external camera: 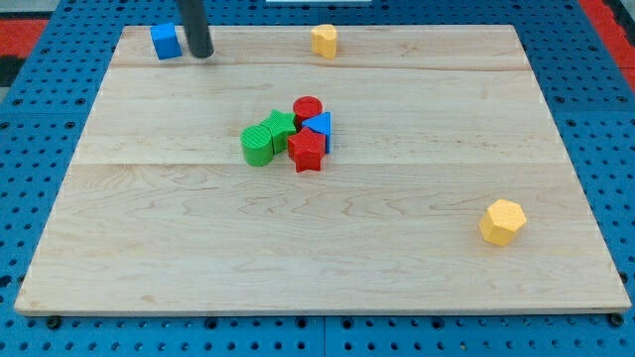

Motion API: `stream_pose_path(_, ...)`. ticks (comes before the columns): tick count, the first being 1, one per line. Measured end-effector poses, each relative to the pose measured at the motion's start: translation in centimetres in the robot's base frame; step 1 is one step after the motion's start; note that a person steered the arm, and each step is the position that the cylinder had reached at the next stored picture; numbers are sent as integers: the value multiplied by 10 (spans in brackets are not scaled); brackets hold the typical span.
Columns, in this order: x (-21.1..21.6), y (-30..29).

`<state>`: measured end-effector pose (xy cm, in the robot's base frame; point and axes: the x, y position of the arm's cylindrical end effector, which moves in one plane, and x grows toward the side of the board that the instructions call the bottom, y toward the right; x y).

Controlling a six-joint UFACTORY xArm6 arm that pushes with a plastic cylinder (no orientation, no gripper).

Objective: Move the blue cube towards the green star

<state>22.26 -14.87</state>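
The blue cube (166, 42) sits at the board's top left corner. My tip (200, 54) stands just to the right of it, very close, at the view's top. The green star (279, 124) lies near the board's middle, in a tight cluster of blocks, well below and to the right of the blue cube.
The cluster holds a green cylinder (258, 145), a red star (308, 151), a red cylinder (308, 108) and a blue triangular block (319, 126). A yellow block (323, 41) sits at the top centre. A yellow hexagonal block (502, 221) lies at the lower right. The wooden board (327, 248) rests on blue pegboard.
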Motion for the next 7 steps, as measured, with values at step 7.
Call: stream_pose_path(7,26,-74)
